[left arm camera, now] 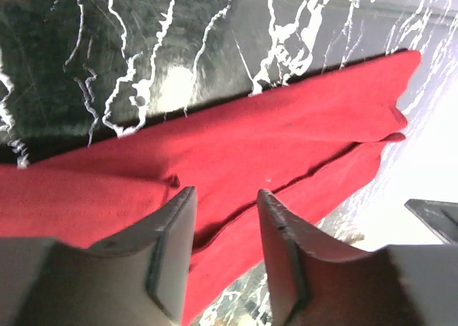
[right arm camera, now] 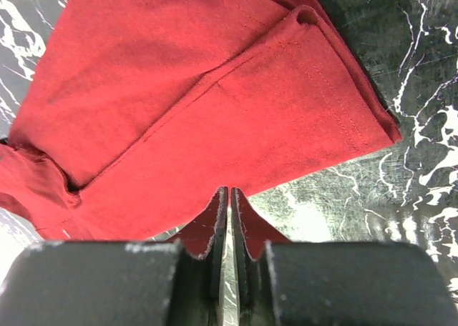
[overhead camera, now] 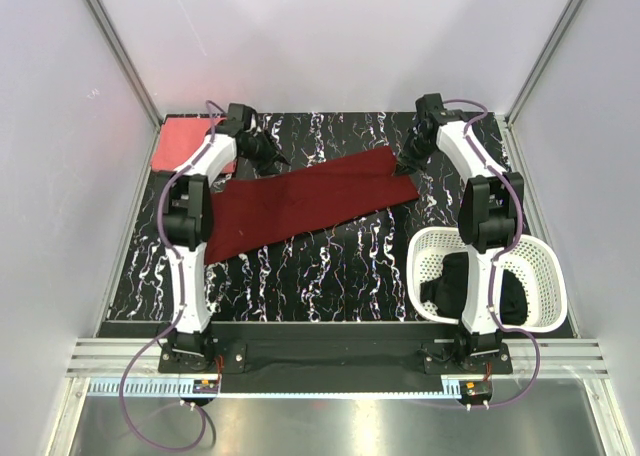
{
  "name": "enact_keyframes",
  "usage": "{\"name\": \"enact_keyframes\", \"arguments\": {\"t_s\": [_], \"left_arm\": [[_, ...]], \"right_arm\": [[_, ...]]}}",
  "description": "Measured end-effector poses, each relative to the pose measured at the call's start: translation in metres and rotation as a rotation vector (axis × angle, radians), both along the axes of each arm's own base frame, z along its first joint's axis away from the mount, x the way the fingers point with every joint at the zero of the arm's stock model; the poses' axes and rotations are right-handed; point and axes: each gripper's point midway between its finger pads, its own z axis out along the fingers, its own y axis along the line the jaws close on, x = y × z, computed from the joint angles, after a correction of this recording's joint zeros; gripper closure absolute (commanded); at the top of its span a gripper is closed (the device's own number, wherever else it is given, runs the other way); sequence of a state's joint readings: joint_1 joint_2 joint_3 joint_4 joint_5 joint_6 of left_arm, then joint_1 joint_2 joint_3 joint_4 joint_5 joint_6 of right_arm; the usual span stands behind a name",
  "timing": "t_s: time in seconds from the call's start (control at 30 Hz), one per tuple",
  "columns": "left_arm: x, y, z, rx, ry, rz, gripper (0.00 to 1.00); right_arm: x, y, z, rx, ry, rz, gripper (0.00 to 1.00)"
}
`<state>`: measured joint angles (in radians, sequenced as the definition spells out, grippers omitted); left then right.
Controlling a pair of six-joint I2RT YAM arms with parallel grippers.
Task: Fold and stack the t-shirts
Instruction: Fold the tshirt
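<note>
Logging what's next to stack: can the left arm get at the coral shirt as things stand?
Probably yes: the coral shirt lies at the far-left corner beside the left hand, which is open and holds nothing.

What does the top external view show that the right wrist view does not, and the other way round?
Only the top view: the coral pink shirt and the white basket holding the black shirt. Only the right wrist view: hem stitching on the maroon shirt, and the right gripper nearly shut. Both: the maroon shirt on the marbled table.
</note>
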<state>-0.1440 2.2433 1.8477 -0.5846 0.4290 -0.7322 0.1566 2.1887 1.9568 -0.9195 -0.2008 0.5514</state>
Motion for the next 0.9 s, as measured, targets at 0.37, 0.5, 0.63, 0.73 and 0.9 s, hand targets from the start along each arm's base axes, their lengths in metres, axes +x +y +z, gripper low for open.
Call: {"name": "enact_keyframes", "arguments": {"t_s": [0.37,0.5,0.63,0.73,0.9], "left_arm": [[-0.151,0.096,0.042,0.235,0.03,0.1,0.55],[-0.194,0.13,0.024,0.26,0.112,0.186,0.63],[-0.227,0.136,-0.012,0.271,0.257,0.202,0.67],[-0.248,0.139,-0.026,0.297,0.331,0.206,0.67],[-0.268,0.149,-0.03,0.322,0.371,0.239,0.67]], "right_arm": [[-0.004,-0.002,-0.008,-0.019,0.014,0.048,0.74],[-0.002,-0.002,-0.027,-0.027,0.047,0.054,0.76],[-0.005,-0.003,-0.054,-0.037,0.101,0.054,0.78],[-0.008,-0.004,-0.069,-0.047,0.134,0.052,0.78],[-0.018,-0.007,-0.082,-0.056,0.164,0.049,0.78]]}}
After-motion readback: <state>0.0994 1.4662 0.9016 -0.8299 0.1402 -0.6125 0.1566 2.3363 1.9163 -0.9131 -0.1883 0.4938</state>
